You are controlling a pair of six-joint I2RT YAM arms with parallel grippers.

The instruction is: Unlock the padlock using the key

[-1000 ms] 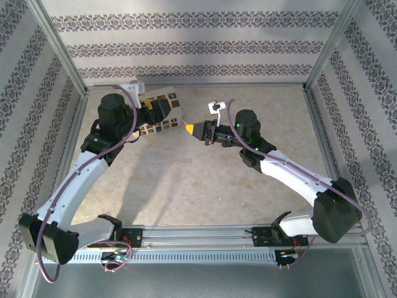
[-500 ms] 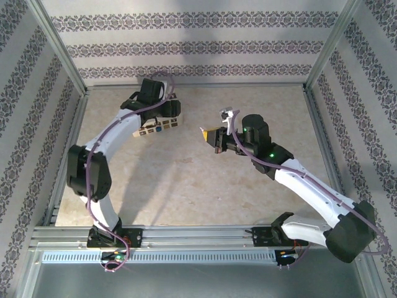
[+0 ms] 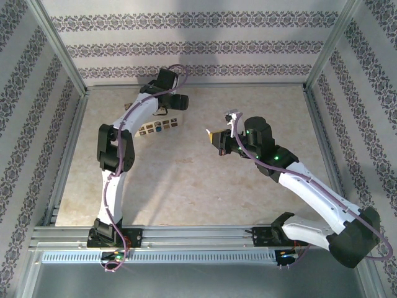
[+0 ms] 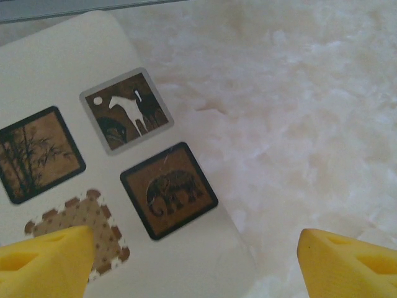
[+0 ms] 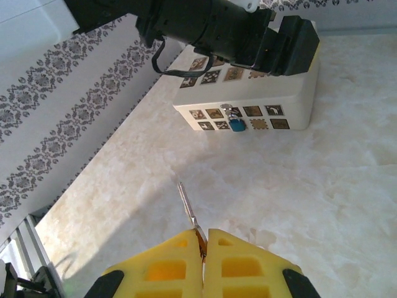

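Blue padlock [image 5: 236, 124] on box [image 5: 299, 116]; key [image 5: 188, 208] in claw [image 5: 203, 239].

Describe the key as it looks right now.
The key is a thin, silver-looking metal blade. Its head is pinched between the shut yellow fingers of the right gripper, with a brownish bit showing at the pinch. The blade sticks out ahead, leaning slightly left, above the pale table. Its teeth are too small to tell.
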